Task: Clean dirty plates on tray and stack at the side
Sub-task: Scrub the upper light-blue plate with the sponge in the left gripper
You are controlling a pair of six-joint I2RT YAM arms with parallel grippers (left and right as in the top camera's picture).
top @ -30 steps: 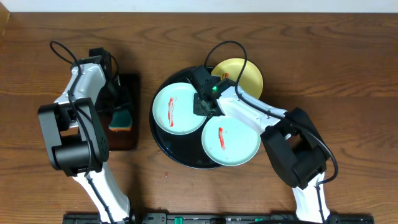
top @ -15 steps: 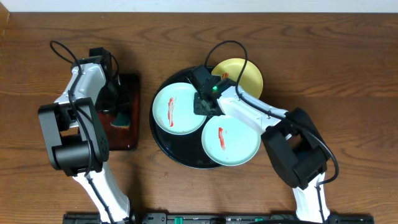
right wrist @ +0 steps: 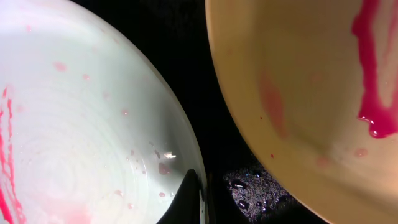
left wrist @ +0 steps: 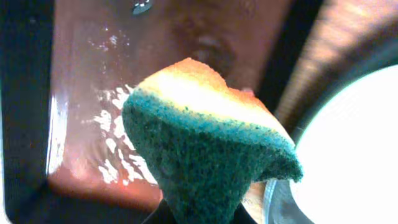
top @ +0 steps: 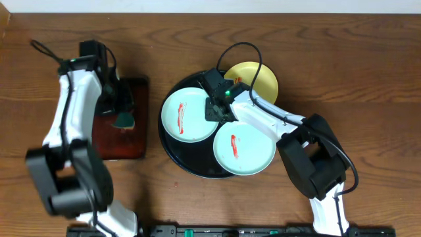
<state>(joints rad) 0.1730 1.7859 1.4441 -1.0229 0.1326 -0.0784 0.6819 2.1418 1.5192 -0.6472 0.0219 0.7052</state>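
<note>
Three plates lie on the round black tray (top: 197, 157): a mint one (top: 187, 115) at the left, a second mint one (top: 243, 148) at the front, and a yellow one (top: 253, 79) at the back right. All three carry red sauce streaks. My right gripper (top: 212, 112) is shut on the right rim of the left mint plate (right wrist: 81, 124), with the yellow plate (right wrist: 298, 93) close beside it. My left gripper (top: 120, 106) is shut on a yellow and green sponge (top: 123, 119) and holds it above the rectangular tray. The sponge (left wrist: 205, 143) takes up the lower middle of the left wrist view.
A small rectangular tray (top: 118, 141) with a wet reddish-brown floor (left wrist: 93, 93) sits left of the round tray. Bare wooden table (top: 355, 79) lies to the right and along the back. Cables run over both arms.
My left gripper closed on the sponge and lifted it off the rectangular tray, and the arm swung up and back. The right gripper tightened on the plate rim and otherwise stayed put.
</note>
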